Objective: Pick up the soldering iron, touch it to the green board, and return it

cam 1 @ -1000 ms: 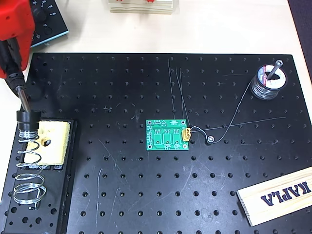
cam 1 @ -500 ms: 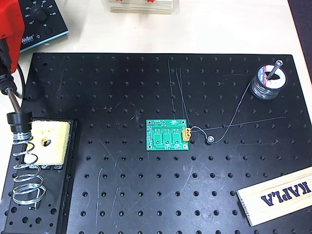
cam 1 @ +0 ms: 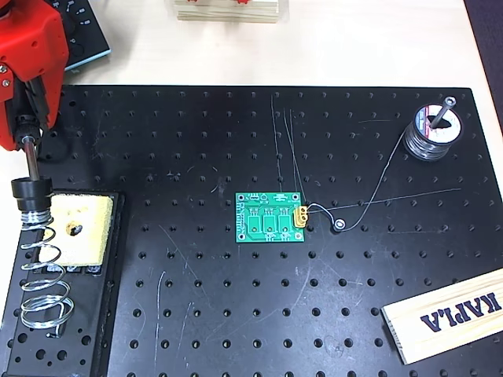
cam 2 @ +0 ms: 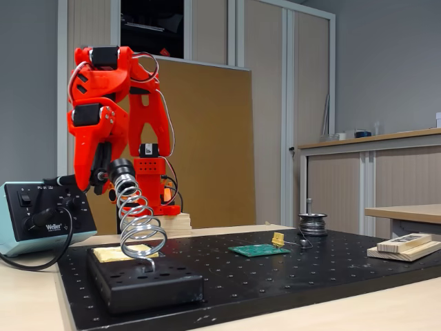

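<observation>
**Item: soldering iron** (cam 1: 32,163). It sits at the left edge of the overhead view. The bare metal shaft runs almost straight down the picture, tip end entering the black collar (cam 1: 30,190) of the coiled wire stand (cam 1: 43,267). The handle end points up the picture, into me.

**Item: my gripper** (cam 1: 27,126). It is directly over the handle end, in line with the iron's long axis. The dark handle shows between my red fingers. I cannot tell whether they are clenched on it or slack around it.

**Relation that governs the move.** I judge any lift must go back along the shaft's axis, out of the collar, before swinging sideways.

**Item: green board** (cam 1: 271,217). It lies flat near the middle of the plate, well apart from the iron, to the right and a little lower in the overhead view. Its yellow connector (cam 1: 300,214) is on the right edge.

**Surface.** A black perforated plate (cam 1: 236,133) on a pale table (cam 1: 354,47).

**Also present:**
- yellow sponge (cam 1: 78,228) beside the coil
- solder spool (cam 1: 431,132) at far right, its wire trailing toward the board
- wooden block (cam 1: 448,314) at lower right
- soldering station (cam 2: 41,217) to the left in the fixed view

**Room.** The span between stand and board looks free of tall things.
</observation>
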